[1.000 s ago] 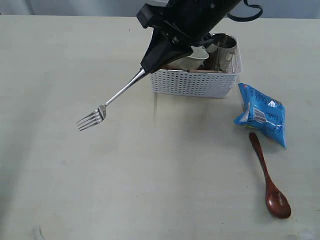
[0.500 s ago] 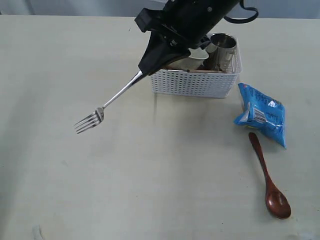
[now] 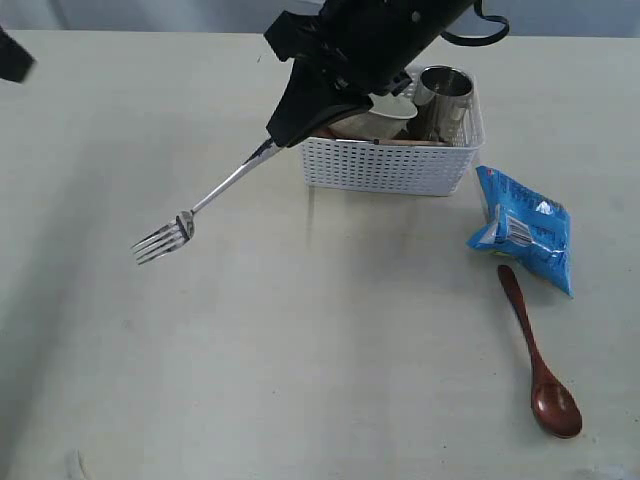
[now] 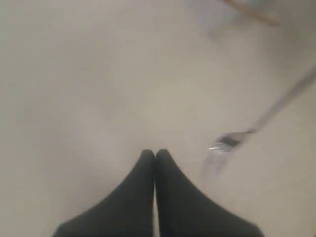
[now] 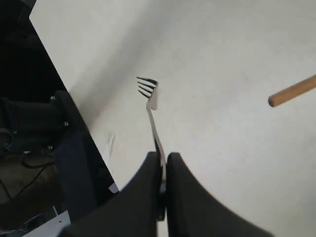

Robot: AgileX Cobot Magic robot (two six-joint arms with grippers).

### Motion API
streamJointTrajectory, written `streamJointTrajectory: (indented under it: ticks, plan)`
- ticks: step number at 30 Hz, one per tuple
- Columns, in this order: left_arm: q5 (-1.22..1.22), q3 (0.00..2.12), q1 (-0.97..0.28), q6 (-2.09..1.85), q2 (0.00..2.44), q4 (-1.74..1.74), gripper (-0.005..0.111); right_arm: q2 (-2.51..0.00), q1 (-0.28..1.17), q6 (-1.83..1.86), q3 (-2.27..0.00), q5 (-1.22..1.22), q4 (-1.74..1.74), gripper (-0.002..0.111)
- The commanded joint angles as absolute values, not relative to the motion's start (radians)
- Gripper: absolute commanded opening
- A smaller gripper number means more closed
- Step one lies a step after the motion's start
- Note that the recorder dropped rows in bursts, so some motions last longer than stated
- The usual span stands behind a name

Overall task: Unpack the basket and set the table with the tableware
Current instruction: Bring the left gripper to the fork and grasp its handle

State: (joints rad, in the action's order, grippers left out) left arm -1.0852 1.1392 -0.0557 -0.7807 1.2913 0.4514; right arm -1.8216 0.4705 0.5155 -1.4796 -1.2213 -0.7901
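My right gripper (image 3: 278, 138) is shut on the handle of the silver fork (image 3: 160, 240), which hangs tines-down and slanted above the table (image 3: 300, 340), left of the white basket (image 3: 385, 168). In the right wrist view the fingers (image 5: 153, 170) clamp the fork (image 5: 148, 91). The basket holds the cream bowl (image 3: 388, 108), the steel cup (image 3: 446, 92) and brown sticks (image 3: 395, 142). The red-brown spoon (image 3: 540, 370) lies on the table at the right. My left gripper (image 4: 155, 155) is shut and empty over bare table, with the fork (image 4: 224, 143) blurred beside it.
A blue snack bag (image 3: 525, 230) lies right of the basket, just above the spoon's handle. A brown stick end (image 5: 292, 92) crosses the right wrist view. A dark bit of the left arm (image 3: 14, 55) shows at the exterior view's upper left edge.
The right gripper has carried the fork slightly leftward, away from the basket. A dark piece of the left arm has come into the upper left corner.
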Motion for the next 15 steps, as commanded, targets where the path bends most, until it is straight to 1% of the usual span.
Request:
streamJointTrajectory:
  ticks: [1, 2, 4, 6, 7, 8, 12, 15]
  plan:
    - [-1.221, 1.067, -0.090, -1.288, 1.348, 0.884, 0.000, -1.819, 0.470, 0.530, -1.476, -1.221, -0.809, -0.001]
    - [-1.221, 1.043, -0.112, -1.300, 1.348, 0.877, 0.002, -1.819, 0.470, 0.530, -1.476, -1.221, -0.809, -0.001]
    - [-1.146, 0.982, -0.184, -1.338, 1.348, 0.869, 0.013, -1.819, 0.470, 0.524, -1.476, -1.221, -0.809, -0.001]
    - [-1.063, 0.929, -0.281, -1.413, 1.348, 0.869, 0.035, -1.819, 0.470, 0.518, -1.476, -1.221, -0.809, -0.001]
    - [-1.032, 0.911, -0.316, -1.432, 1.348, 0.869, 0.041, -1.819, 0.470, 0.512, -1.476, -1.221, -0.809, -0.001]
    - [-0.968, 0.890, -0.346, -1.442, 1.348, 0.869, 0.044, -1.819, 0.470, 0.509, -1.476, -1.221, -0.809, -0.001]
    - [-0.718, 0.836, -0.432, -1.484, 1.348, 0.869, 0.045, -1.819, 0.470, 0.505, -1.476, -1.221, -0.809, -0.001]
    - [-0.619, 0.832, -0.446, -1.488, 1.350, 0.877, 0.045, -1.819, 0.470, 0.502, -1.476, -1.221, -0.809, -0.001]
